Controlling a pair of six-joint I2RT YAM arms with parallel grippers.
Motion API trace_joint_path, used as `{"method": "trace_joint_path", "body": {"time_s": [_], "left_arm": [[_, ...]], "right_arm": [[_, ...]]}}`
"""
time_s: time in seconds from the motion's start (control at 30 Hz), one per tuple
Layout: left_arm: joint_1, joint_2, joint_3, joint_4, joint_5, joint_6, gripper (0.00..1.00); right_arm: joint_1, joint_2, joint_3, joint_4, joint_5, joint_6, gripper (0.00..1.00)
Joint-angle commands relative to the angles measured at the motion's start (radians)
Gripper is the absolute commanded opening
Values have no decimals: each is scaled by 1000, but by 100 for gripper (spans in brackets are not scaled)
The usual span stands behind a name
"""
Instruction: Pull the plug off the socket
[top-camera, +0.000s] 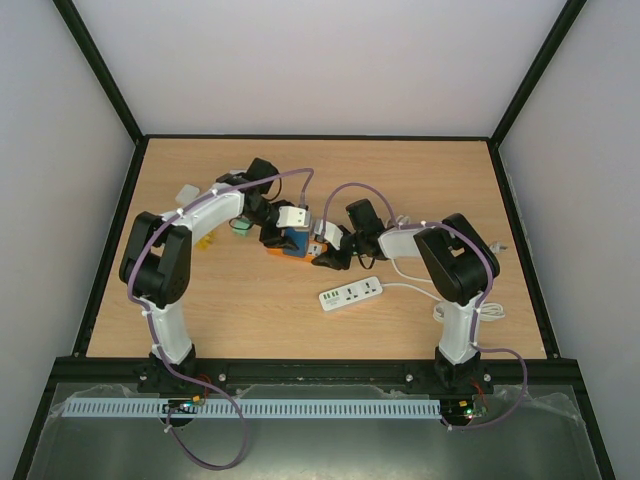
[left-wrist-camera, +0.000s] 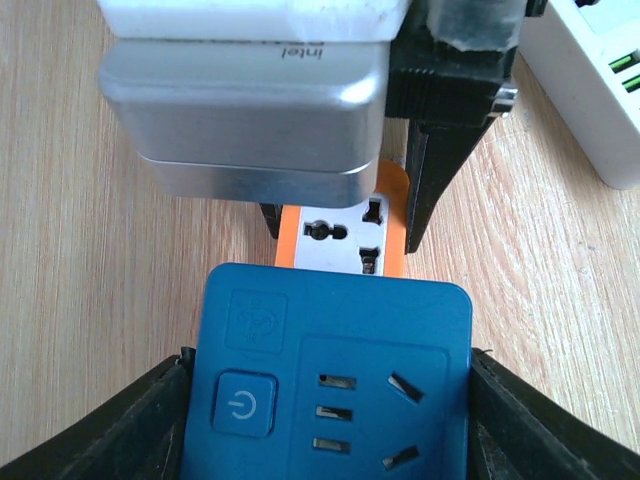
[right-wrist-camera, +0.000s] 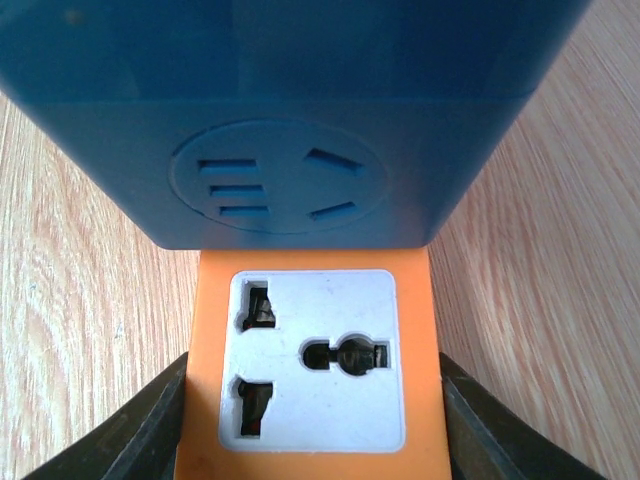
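On the wooden counter (top-camera: 250, 310), the left end effector (left-wrist-camera: 330, 425) clamps the blue socket cube (left-wrist-camera: 335, 330), the right end effector (right-wrist-camera: 315, 430) the orange socket strip (right-wrist-camera: 315, 360) (the cube apparently seated in it, mid-counter); next, a straight separating pull.

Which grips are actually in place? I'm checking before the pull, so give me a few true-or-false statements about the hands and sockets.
1. The left hand grips the blue socket cube. True.
2. The right hand hangs open, clear of the orange socket strip. False: it clamps the strip's sides.
3. The blue socket cube bears a power button. True.
4. The white power strip is held by a hand. False: it lies free on the table.
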Motion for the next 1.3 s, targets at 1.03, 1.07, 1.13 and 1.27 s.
{"method": "trace_joint_path", "body": {"time_s": [1.03, 1.07, 1.13, 1.27], "left_arm": [[-56, -33, -79, 46, 107, -52, 44], [-58, -33, -79, 48, 106, -56, 44], [-61, -32, -77, 53, 104, -61, 44], [-61, -34, -74, 52, 100, -65, 44]], "right_arm": [[8, -43, -50, 22, -21, 46, 69], [8, -46, -52, 25, -25, 45, 66], [8, -47, -55, 25, -33, 43, 61], [10, -43, -58, 27, -40, 38, 47]]}}
